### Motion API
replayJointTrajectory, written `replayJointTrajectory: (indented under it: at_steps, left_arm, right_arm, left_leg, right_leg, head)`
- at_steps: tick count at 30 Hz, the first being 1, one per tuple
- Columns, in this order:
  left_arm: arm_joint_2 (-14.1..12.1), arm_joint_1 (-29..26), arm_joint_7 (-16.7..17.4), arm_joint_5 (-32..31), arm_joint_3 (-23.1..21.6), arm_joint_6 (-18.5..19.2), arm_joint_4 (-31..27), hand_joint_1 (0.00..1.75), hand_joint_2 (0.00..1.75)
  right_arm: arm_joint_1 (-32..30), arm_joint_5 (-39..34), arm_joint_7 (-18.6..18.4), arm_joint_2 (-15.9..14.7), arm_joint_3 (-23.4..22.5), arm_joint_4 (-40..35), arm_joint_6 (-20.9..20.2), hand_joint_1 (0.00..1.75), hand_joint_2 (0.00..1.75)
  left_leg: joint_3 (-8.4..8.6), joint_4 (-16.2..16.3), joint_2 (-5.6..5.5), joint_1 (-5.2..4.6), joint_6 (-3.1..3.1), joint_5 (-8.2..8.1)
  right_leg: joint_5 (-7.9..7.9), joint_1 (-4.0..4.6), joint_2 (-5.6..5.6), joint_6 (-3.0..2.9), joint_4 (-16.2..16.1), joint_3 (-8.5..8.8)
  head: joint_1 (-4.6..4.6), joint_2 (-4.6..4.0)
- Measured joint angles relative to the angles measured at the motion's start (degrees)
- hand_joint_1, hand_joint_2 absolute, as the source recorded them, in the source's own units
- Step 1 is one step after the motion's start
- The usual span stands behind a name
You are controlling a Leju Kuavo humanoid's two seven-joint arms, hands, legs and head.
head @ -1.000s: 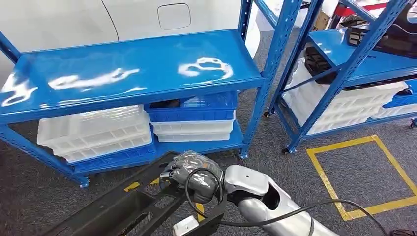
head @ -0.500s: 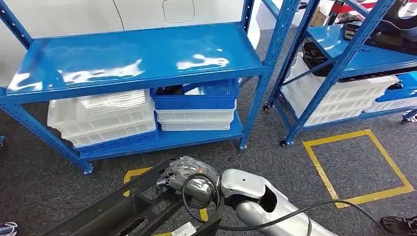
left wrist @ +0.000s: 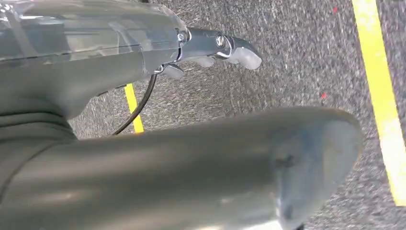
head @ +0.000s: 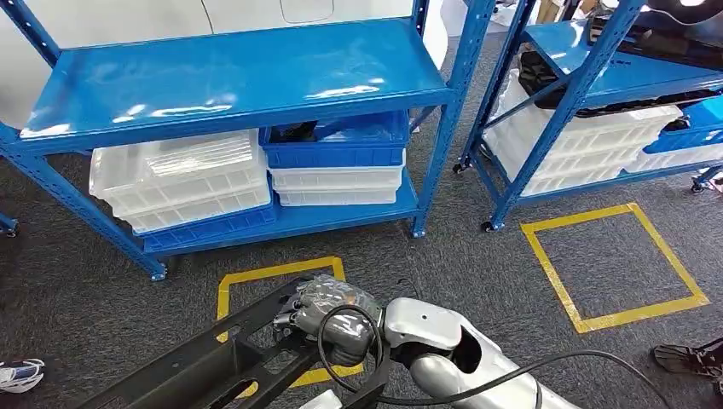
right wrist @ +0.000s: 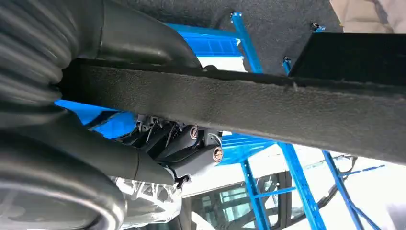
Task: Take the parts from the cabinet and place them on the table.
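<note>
Already my right hand [head: 328,311] is wrapped around a long black frame part [head: 213,362], gripping it at the upper end; in the right wrist view my fingers [right wrist: 191,143] curl under one of its flat black bars [right wrist: 239,103] while the thumb lies over the top, so the grip looks closed and firm. The part's long axis runs from my hand down and away toward my left, slanting low across my front, with most of its length on the left side of the hand and nothing visibly supporting the far end. That lean is what the coming move turns on, I judge: the weight hangs well to the left of the grip, so turning toward the table will swing the far end wide. My left hand [left wrist: 225,48] hangs over the grey carpet floor [left wrist: 287,72], fingers apart and holding nothing; it is the nearer one to the free end and could steady it. Ahead stands the blue shelving rack [head: 239,77] with its top shelf bare, white trays [head: 183,183] and a blue bin [head: 337,145] stacked on the lower shelf. Yellow tape squares [head: 610,264] mark the carpet. No table is in sight, so the placing is not yet done.
</note>
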State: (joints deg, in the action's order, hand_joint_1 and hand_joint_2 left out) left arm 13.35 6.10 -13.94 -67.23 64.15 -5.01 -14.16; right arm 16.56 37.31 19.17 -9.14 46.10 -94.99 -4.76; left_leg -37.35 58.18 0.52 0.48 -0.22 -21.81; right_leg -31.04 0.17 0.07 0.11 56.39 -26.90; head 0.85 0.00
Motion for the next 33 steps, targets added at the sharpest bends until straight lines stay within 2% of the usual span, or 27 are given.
replayJointTrajectory:
  at_steps: [2,3,4,5,6,7,8,9,10,11,12,14,15,16,17,19,20,21,22,23,25,26,27,30,31,32,33]
  left_arm:
    - [0.02,0.0,0.02,0.0,0.0,0.0,0.0,0.0,0.0]
    - [0.0,-0.12,0.2,-0.18,0.0,0.0,0.0,0.0,0.0]
    - [0.02,-0.22,0.54,-0.9,-0.2,-0.02,0.0,0.0,0.0]
    - [0.02,-0.22,0.57,-1.22,-0.35,-0.02,0.0,0.0,0.0]
    - [0.02,-0.23,0.7,-1.49,-0.46,-0.02,0.0,0.0,0.0]
    - [0.02,-0.22,0.87,-1.62,-0.66,-0.02,0.0,0.0,0.0]
    - [0.02,-0.2,0.94,-1.77,-0.83,-0.02,0.0,0.0,0.0]
    - [0.02,-0.15,0.98,-1.99,-1.01,-0.02,0.0,0.0,0.0]
    - [0.02,-0.11,1.03,-2.23,-1.31,-0.02,0.0,0.0,0.0]
    - [0.07,-0.01,1.09,-2.41,-1.51,-0.02,0.0,0.0,0.0]
    - [0.07,0.04,1.09,-2.58,-1.62,-0.02,0.0,0.0,0.0]
    - [0.11,-0.15,1.16,-3.04,-1.75,0.0,0.0,0.0,0.0]
    - [0.15,-0.28,1.16,-3.19,-1.81,0.0,0.0,0.0,0.0]
    - [0.28,-0.21,1.2,-3.47,-1.88,0.0,0.0,0.0,0.0]
    - [0.31,-0.2,1.25,-3.59,-2.08,-0.02,0.0,0.0,0.0]
    - [0.31,-0.2,1.25,-3.85,-2.51,-0.04,0.0,0.0,0.0]
    - [0.31,-0.22,1.25,-3.93,-2.64,-0.09,0.0,0.0,0.0]
    - [0.31,-0.24,1.25,-3.96,-2.69,-0.09,0.0,0.0,0.0]
    - [0.31,-0.28,1.2,-3.96,-2.71,-0.09,0.0,0.0,0.0]
    - [0.33,-0.28,1.14,-3.96,-2.73,-0.09,0.0,0.0,0.0]
    - [0.33,-0.26,1.07,-3.96,-2.75,-0.22,0.0,0.0,0.0]
    - [0.39,-0.27,1.05,-3.96,-2.78,-0.26,0.0,0.0,0.0]
    - [0.44,-0.21,0.94,-3.98,-2.78,-0.33,0.0,0.0,0.0]
    - [0.48,-0.24,0.79,-3.89,-2.78,-0.52,0.0,0.0,0.0]
    - [0.46,-0.22,0.72,-3.76,-2.75,-0.59,-0.02,0.0,0.0]
    - [0.46,-0.23,0.55,-3.46,-2.73,-0.74,-0.02,0.0,0.0]
    - [0.46,-0.23,0.46,-3.23,-2.71,-0.79,-0.02,0.0,0.0]
  right_arm:
    - [-0.02,0.0,-0.04,0.0,0.02,0.0,0.02,1.75,1.75]
    - [-0.4,0.22,-0.26,0.02,0.11,0.0,0.22,1.75,1.75]
    - [-1.13,0.74,-0.79,0.09,0.52,-0.02,0.74,1.75,1.75]
    - [-1.6,0.96,-0.92,0.09,0.61,0.0,0.9,1.75,1.75]
    - [-2.09,1.01,-1.05,0.09,0.66,-0.02,0.98,1.75,1.75]
    - [-2.47,1.05,-1.2,0.09,0.66,-0.02,1.11,1.75,1.75]
    - [-2.69,1.07,-1.31,0.09,0.68,-0.02,1.25,1.75,1.75]
    - [-2.91,1.16,-1.38,0.09,0.7,-0.09,1.38,1.75,1.75]
    - [-3.22,1.31,-1.51,0.09,0.66,-0.28,1.53,1.75,1.75]
    - [-3.55,1.44,-1.57,0.09,0.61,-0.53,1.64,1.75,1.75]
    - [-3.85,1.57,-1.62,0.09,0.59,-0.81,1.77,1.75,1.75]
    - [-4.56,1.86,-1.88,0.09,0.55,-1.12,1.99,1.75,1.75]
    - [-5.04,1.94,-1.9,0.09,0.5,-1.14,2.1,1.75,1.75]
    - [-5.57,2.01,-1.94,0.04,0.37,-1.16,2.18,1.75,1.75]
    - [-6.03,2.01,-1.97,0.04,0.26,-1.31,2.23,1.75,1.75]
    - [-6.7,2.01,-2.01,0.04,0.13,-1.44,2.32,1.75,1.75]
    - [-6.99,2.01,-2.03,0.04,-0.04,-1.44,2.34,1.75,1.75]
    - [-7.3,2.03,-2.05,0.04,-0.2,-1.44,2.34,1.75,1.75]
    - [-7.53,2.05,-2.1,0.04,-0.28,-1.44,2.34,1.75,1.75]
    - [-7.54,2.1,-2.1,0.07,-0.33,-1.44,2.34,1.75,1.75]
    - [-7.53,2.16,-2.1,0.11,-0.5,-1.73,2.34,1.75,1.75]
    - [-7.49,2.16,-2.08,0.11,-0.63,-1.95,2.34,1.75,1.75]
    - [-7.42,2.21,-2.01,0.26,-0.66,-2.05,2.34,1.75,1.75]
    - [-7.49,2.88,-1.95,0.44,-0.68,-2.05,2.32,1.75,1.75]
    - [-7.38,2.95,-1.86,0.63,-0.68,-2.05,2.29,1.75,1.75]
    - [-7.12,2.97,-1.62,0.76,-0.66,-2.05,2.23,1.75,1.75]
    - [-6.83,2.93,-1.4,0.92,-0.66,-2.05,2.1,1.75,1.75]
  left_leg:
    - [0.0,-0.01,0.0,0.0,-0.02,0.03]
    - [-0.62,0.28,-0.33,0.16,-0.44,-0.22]
    - [-3.27,10.89,-0.46,0.44,-1.01,-11.33]
    - [-3.99,15.98,-0.45,0.57,-1.27,-13.31]
    - [-3.7,18.36,-0.45,0.72,-1.46,-12.85]
    - [-2.31,17.91,-0.43,0.94,-1.61,-10.98]
    - [-0.07,15.42,-0.43,1.18,-1.76,-8.8]
    - [3.15,11.13,-0.43,1.43,-1.85,-7.06]
    - [7.16,5.5,-0.43,1.65,-1.9,-6.86]
    - [10.08,0.78,-0.52,1.37,-2.0,-9.09]
    - [10.45,-0.6,-0.67,1.11,-1.45,-9.91]
    - [9.75,-0.32,-0.64,0.73,-0.94,-9.53]
    - [9.46,-0.6,-0.59,0.9,-0.22,-8.94]
    - [9.07,-0.69,-0.15,1.04,0.35,-8.27]
    - [8.44,-0.68,-0.23,0.97,0.88,-7.79]
    - [7.12,-0.64,-0.11,0.77,1.18,-6.83]
    - [6.4,-0.6,-0.04,0.65,1.21,-6.33]
    - [5.86,-0.56,-0.01,0.57,1.18,-5.95]
    - [5.41,-0.54,-0.02,0.53,1.14,-5.65]
    - [5.12,-0.51,-0.03,0.51,1.02,-5.4]
    - [4.97,-0.49,-0.1,0.51,0.66,-5.11]
    - [4.84,-0.45,-0.07,0.38,0.42,-4.99]
    - [4.45,-0.17,-0.1,0.11,0.08,-4.76]
    - [4.27,-0.14,-0.05,0.1,-0.68,-4.33]
    - [3.99,0.32,-0.22,0.44,-0.83,-4.97]
    - [3.32,2.0,-0.29,0.48,-0.97,-6.54]
    - [1.88,5.58,-0.35,0.66,-1.08,-8.92]
  right_leg:
    - [0.03,0.0,0.0,-0.02,0.0,-0.01]
    - [1.19,-1.34,-0.18,-0.61,-0.55,-0.99]
    - [3.38,-0.93,-0.31,-2.0,-0.48,-3.53]
    - [4.16,-0.89,-0.31,-1.96,-0.39,-4.57]
    - [4.83,-0.89,-0.31,-1.88,-0.27,-5.49]
    - [5.4,-0.94,-0.31,-1.76,-0.06,-6.29]
    - [5.89,-0.99,-0.31,-1.56,0.28,-7.21]
    - [6.27,-1.12,-0.28,-1.3,0.67,-8.04]
    - [6.54,-1.16,-0.24,-0.91,1.16,-8.64]
    - [6.78,-0.82,-0.22,-0.54,1.63,-9.27]
    - [7.15,-0.81,-0.26,-0.08,1.74,-9.47]
    - [8.07,-0.92,-0.32,0.61,1.42,-9.57]
    - [8.46,-0.88,-0.3,1.04,1.31,-9.52]
    - [7.53,-1.09,-0.23,1.25,1.86,-10.02]
    - [5.04,-1.11,-0.23,1.25,3.96,-11.06]
    - [-0.72,-1.13,-0.23,1.36,13.1,-14.46]
    - [-2.74,-1.16,-0.23,1.38,17.78,-15.96]
    - [-3.25,-1.15,-0.23,1.35,19.65,-16.12]
    - [-2.62,-1.15,-0.23,1.33,18.69,-14.8]
    - [-1.14,-1.15,-0.23,1.26,15.34,-12.34]
    - [2.57,-1.1,-0.23,0.87,4.73,-5.32]
    - [2.26,-0.91,-0.23,0.56,1.22,-3.47]
    - [2.26,-0.48,-0.21,0.58,0.54,-3.12]
    - [2.5,-0.51,-0.15,0.24,0.94,-3.6]
    - [2.98,-1.53,-0.28,-0.47,0.49,-3.64]
    - [3.15,-1.29,-0.32,-0.98,0.5,-3.79]
    - [3.29,-1.22,-0.36,-1.5,0.51,-3.98]
  head:
    - [0.0,0.0]
    - [0.07,0.0]
    - [-0.26,0.0]
    - [-0.24,0.0]
    - [-0.24,0.0]
    - [-0.26,0.0]
    - [-0.28,0.0]
    - [-0.26,0.0]
    - [-0.26,0.0]
    - [-0.33,0.0]
    - [-0.15,0.0]
    - [0.06,0.0]
    - [0.02,0.0]
    - [-0.06,0.0]
    - [0.2,0.0]
    - [0.35,0.0]
    - [0.35,0.0]
    - [0.37,0.0]
    - [0.37,0.0]
    - [0.37,0.0]
    - [0.48,0.0]
    - [0.48,0.0]
    - [0.42,0.0]
    - [0.39,0.0]
    - [0.46,0.0]
    - [0.42,0.0]
    - [0.35,0.0]
